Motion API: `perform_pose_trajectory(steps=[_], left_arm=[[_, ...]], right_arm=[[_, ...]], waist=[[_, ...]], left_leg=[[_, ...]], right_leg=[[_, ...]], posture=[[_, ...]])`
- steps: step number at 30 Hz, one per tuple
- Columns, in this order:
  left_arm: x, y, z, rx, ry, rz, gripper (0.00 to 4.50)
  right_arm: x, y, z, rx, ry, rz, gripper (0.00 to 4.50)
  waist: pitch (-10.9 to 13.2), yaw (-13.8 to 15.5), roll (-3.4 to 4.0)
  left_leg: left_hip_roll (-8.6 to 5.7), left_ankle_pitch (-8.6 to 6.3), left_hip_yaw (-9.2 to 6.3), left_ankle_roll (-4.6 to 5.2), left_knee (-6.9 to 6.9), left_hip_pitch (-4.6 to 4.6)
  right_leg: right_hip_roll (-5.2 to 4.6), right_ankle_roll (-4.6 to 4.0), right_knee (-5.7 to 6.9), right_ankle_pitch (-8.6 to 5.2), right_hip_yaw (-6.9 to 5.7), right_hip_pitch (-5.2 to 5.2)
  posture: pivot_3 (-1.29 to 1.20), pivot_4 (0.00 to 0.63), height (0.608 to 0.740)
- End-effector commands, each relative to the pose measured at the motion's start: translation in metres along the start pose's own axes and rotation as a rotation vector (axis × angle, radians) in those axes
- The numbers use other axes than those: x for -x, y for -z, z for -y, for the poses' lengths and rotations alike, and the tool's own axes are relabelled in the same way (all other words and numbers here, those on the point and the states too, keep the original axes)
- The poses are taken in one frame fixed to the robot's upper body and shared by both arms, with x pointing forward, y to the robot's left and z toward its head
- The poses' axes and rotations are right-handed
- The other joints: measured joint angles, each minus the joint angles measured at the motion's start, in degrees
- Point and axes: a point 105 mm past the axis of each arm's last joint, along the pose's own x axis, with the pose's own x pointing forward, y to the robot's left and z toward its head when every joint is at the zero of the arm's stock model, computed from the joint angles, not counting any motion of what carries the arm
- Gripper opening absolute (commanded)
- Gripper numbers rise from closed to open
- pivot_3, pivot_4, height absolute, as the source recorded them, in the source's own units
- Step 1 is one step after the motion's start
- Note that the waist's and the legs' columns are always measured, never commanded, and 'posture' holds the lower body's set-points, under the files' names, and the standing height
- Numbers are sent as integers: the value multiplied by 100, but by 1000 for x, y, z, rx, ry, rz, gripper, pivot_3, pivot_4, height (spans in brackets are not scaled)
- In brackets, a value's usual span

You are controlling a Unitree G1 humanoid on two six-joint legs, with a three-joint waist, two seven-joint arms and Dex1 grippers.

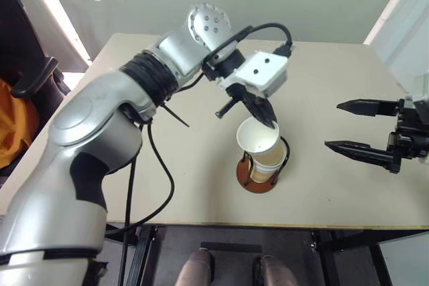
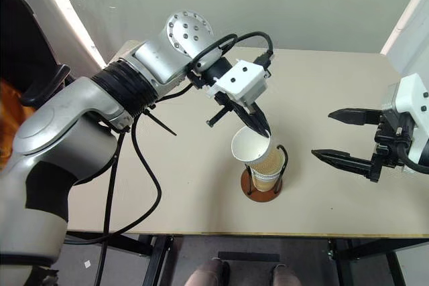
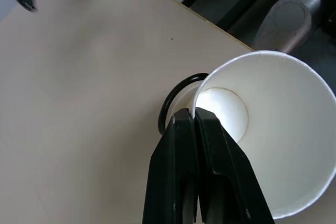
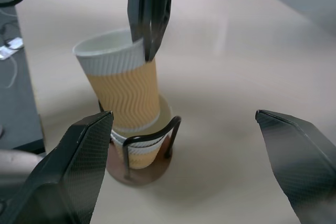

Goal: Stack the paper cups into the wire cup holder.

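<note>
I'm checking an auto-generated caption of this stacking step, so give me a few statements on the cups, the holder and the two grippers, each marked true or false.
1. The left gripper is shut on the rim of a paper cup. True.
2. The held cup stands upright on the bare table. False: it is tilted, its bottom going into the cups already in the wire cup holder.
3. The right gripper is open and holds nothing. True.
4. The wire cup holder is empty. False: at least one cup already sits in it.
5. The right gripper touches the holder. False: it is apart from it, to one side over the table.
</note>
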Motion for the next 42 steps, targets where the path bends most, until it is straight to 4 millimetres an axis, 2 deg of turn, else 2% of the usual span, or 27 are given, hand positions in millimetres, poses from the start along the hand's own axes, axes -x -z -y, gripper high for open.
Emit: perform_pose_trajectory(steps=[1,6,9,19,23,26,29,33,36,37,42], left_arm=[[1,-8,-3,-60,27,-9,34],[-5,-9,-7,-52,35,-9,34],[-7,-7,-6,-53,42,-19,603],[-8,-4,-9,-64,25,-30,4083],[6,1,-14,-25,-51,-31,4083],[26,15,-6,63,-128,-20,4083],[51,33,16,206,-213,21,4083],[91,59,80,466,-331,56,4083],[108,61,113,606,-424,93,4083],[110,61,119,638,-454,98,4083],[130,63,161,822,-636,53,4083]], right_arm=[[5,-9,-3,34,29,26,4500],[0,-6,-19,20,-37,10,4500],[-4,-3,-34,17,-103,-23,4500],[-6,1,-36,24,-125,-72,4500],[-9,5,-34,17,-151,-88,4500],[-13,15,-24,6,-157,-116,4500],[-17,27,-5,26,-107,-179,4500],[-14,22,12,35,-102,-148,4500],[-14,29,21,60,-118,-190,4500],[-13,31,23,72,-127,-206,4500],[-30,24,33,139,-227,-179,4500]], waist=[[0,1,0],[0,1,0],[0,3,0],[0,7,0],[0,8,0],[-1,-17,2],[-9,-68,14],[-13,-155,24],[-14,-170,23],[-15,-148,21],[-15,-158,21]], left_leg=[[-1,-6,0,4,10,3],[-10,-14,4,14,22,7],[-10,-14,9,14,21,7],[-13,-19,25,16,24,9],[-12,-20,30,18,24,12],[-12,-21,37,19,22,18],[-11,-21,44,20,21,23],[-8,-15,49,21,22,23],[-8,-15,50,22,18,9],[-8,-17,50,24,20,9],[-16,-16,53,32,21,22]], right_leg=[[0,4,0,-3,-1,7],[-8,17,-4,-3,2,20],[-7,23,-3,-7,3,21],[-10,35,-6,-10,18,21],[-10,37,-6,-11,22,20],[-8,42,-4,-14,28,19],[-6,45,-1,-16,34,19],[7,47,5,-18,49,5],[20,50,6,-22,76,-19],[24,49,5,-25,87,-20],[17,37,6,-28,111,-13]], posture=[[0,150,740],[0,150,740],[0,150,740],[0,150,740],[0,150,740],[0,150,740],[0,150,740],[0,150,740],[0,150,740],[0,150,740],[0,150,740]])
